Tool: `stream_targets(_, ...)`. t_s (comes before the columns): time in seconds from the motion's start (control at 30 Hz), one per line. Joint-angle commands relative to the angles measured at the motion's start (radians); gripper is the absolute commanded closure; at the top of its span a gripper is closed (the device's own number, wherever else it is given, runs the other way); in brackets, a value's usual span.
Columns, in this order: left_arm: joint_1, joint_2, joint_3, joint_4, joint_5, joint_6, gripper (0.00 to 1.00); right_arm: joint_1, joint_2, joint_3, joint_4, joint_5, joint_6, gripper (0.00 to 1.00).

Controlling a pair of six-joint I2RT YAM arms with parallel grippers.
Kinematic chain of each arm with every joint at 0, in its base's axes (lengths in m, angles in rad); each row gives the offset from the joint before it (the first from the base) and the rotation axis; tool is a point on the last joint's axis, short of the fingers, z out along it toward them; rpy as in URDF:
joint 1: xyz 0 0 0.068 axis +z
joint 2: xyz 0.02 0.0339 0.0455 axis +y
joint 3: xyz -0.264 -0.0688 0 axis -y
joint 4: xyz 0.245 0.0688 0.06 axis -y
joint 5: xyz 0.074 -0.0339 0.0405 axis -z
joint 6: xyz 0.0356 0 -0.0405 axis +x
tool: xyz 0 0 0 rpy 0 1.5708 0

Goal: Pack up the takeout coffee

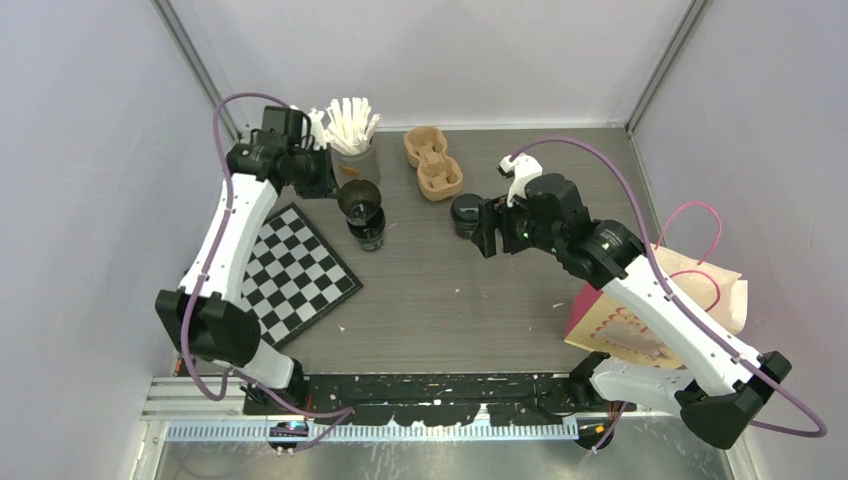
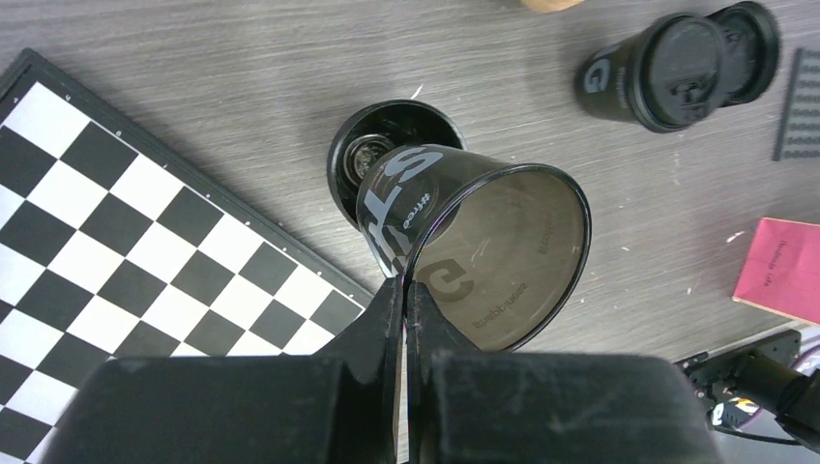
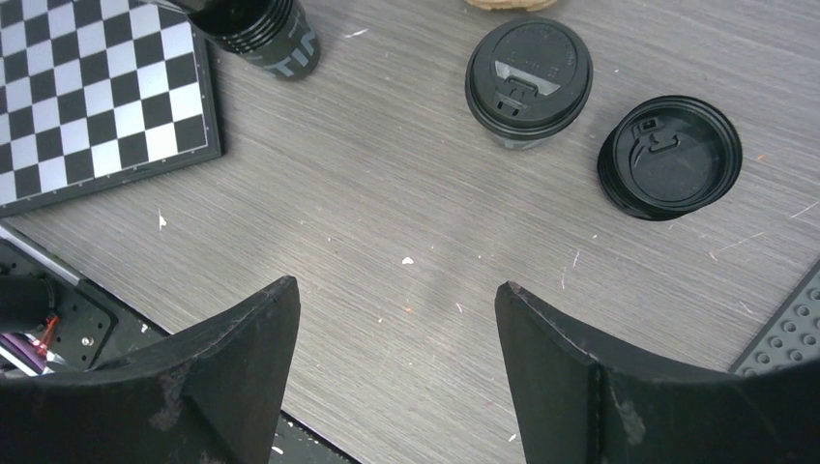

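- Nothing is packed yet, as I judge it. The pink paper bag [image 1: 650,310] lies by my right arm, and the brown cup carrier [image 1: 432,162] at the far side of the table has bare wells. Lidding the open cups and seating them all looks to be the work left.
- My left gripper [image 2: 406,286] is clenched on the rim of an open cup [image 2: 483,261], one finger inside and one outside. The cup hangs tilted, with its base over the mouth of a stack of open cups [image 2: 372,155] beside the chessboard [image 2: 116,242]. I cannot tell whether the two touch.
- The lidded cup [image 3: 527,82] is the one finished piece. It stands upright beyond my right gripper [image 3: 396,292], not between the jaws, which are spread wide and hold nothing.
- A stack of loose lids stands on the table just beside that cup, also beyond my fingertips.
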Motion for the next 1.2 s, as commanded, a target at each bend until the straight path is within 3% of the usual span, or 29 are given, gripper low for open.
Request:
stream_targets(0.0, -0.003, -0.102, -0.010, 0.021, 0.066, -0.013, 1.00, 0.004, -0.044, 0.049, 0.021, 0.037, -0.017, 0.22)
stream_targets(0.17, -0.003, -0.174, -0.032, 0.012, 0.143, -0.039, 1.00, 0.003, -0.042, 0.069, -0.009, 0.047, 0.004, 0.22)
stream_targets(0.37, -0.044, -0.312, -0.220, 0.049, 0.228, -0.092, 1.00, 0.004, -0.061, 0.070, -0.037, 0.061, 0.029, 0.22)
stream_targets(0.63, -0.304, -0.461, -0.508, 0.178, 0.113, -0.218, 1.00, 0.004, -0.035, 0.084, -0.049, 0.146, 0.032, 0.22)
stream_targets(0.9, -0.457, -0.438, -0.753, 0.428, 0.028, -0.319, 1.00, 0.003, 0.056, 0.129, -0.085, 0.188, 0.036, 0.22)
stream_targets(1.17, -0.526, -0.334, -0.754, 0.498, -0.015, -0.321, 0.99, 0.003, 0.094, 0.109, -0.087, 0.269, 0.028, 0.21)
